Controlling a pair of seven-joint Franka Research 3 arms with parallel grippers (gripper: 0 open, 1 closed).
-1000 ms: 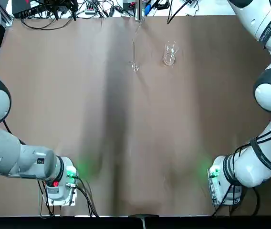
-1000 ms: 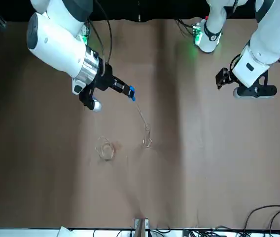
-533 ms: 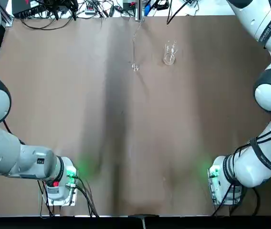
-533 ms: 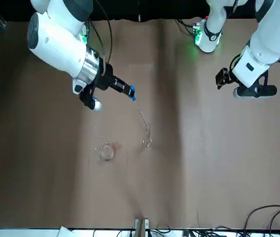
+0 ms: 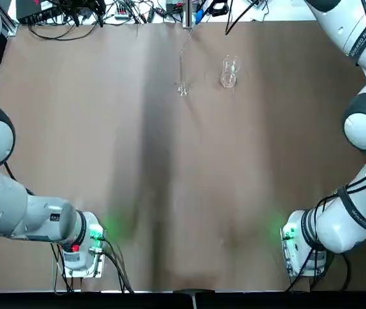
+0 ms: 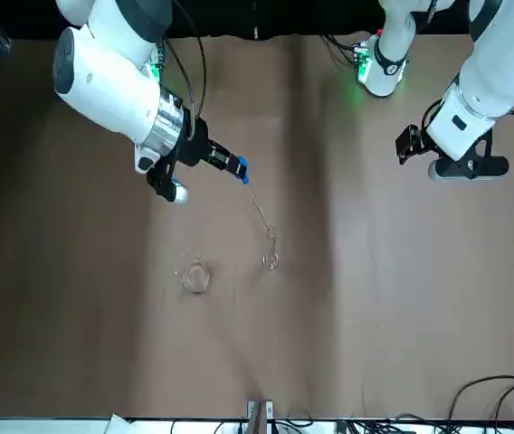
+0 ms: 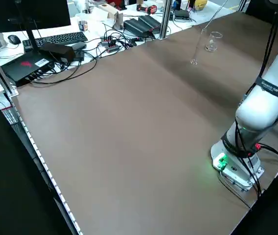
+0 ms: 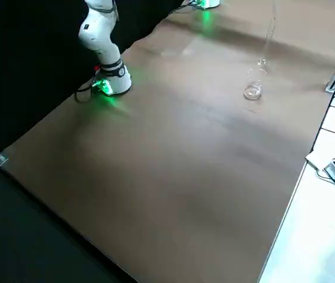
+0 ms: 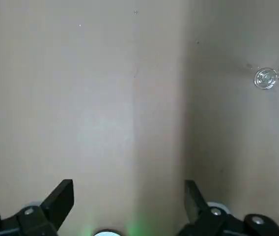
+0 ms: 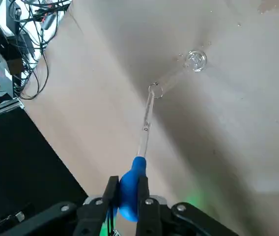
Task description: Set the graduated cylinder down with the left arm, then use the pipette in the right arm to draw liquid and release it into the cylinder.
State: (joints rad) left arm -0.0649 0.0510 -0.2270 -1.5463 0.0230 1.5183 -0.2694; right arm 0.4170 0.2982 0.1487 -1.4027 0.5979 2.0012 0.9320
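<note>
The graduated cylinder (image 6: 270, 249) stood upright on the brown table (image 6: 402, 298), at about twelve o'clock from the table's centre in the overhead view, with a squat beaker (image 6: 194, 275) near it towards three o'clock. The right gripper (image 6: 234, 166) pinched the blue bulb of the pipette (image 6: 255, 201), whose clear tip slanted down to the cylinder's mouth. The left gripper (image 9: 128, 201) (fingers spread, holding nothing) hovered well apart over bare table
</note>
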